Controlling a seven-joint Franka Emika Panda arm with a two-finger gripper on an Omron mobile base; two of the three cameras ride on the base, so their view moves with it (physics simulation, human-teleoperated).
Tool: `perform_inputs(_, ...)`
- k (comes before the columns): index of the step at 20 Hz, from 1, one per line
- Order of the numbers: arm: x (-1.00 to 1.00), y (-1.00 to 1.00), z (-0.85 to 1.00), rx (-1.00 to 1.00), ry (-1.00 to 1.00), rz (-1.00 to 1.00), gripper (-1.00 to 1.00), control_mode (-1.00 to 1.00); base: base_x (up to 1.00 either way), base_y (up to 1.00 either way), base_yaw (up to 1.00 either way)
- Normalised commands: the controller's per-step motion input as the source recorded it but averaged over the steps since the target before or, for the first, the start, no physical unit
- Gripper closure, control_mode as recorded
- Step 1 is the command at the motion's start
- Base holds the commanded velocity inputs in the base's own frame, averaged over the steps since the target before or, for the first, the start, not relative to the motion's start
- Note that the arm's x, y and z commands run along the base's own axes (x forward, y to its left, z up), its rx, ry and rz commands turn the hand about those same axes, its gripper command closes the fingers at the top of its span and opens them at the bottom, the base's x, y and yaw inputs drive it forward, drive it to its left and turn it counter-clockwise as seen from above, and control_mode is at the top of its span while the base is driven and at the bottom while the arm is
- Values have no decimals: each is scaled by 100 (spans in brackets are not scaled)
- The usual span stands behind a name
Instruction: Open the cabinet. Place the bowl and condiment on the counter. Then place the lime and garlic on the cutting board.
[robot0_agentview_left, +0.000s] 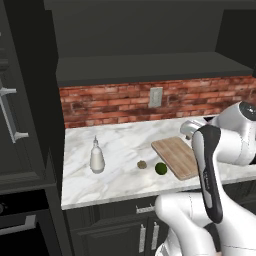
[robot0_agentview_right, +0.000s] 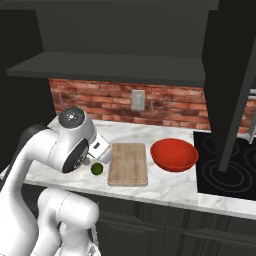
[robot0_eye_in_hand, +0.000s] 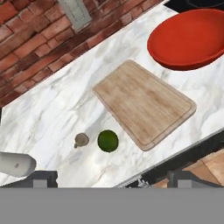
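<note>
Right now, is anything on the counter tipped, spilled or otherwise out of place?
Nothing stands out. The condiment stands upright, the bowl sits level beside the cutting board, and the lime and garlic lie on the counter, not yet on the board.

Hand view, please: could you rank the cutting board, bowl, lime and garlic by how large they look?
1. cutting board, though the bowl is cut off by the frame, so this is unsure
2. bowl
3. lime
4. garlic

A kitchen: marble counter (robot0_agentview_left: 120, 150), black stovetop (robot0_agentview_right: 227, 167), brick backsplash (robot0_agentview_left: 115, 105).
</note>
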Motion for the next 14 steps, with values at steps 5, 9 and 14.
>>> perform_inputs(5,10,33,1,0,0,5,-100,-100,0,0,0)
perform_inputs(9,2,19,0,0,0,3,-100,-100,0,0,0)
perform_inputs(14,0,8,1,-5,0,4,-100,-100,0,0,0)
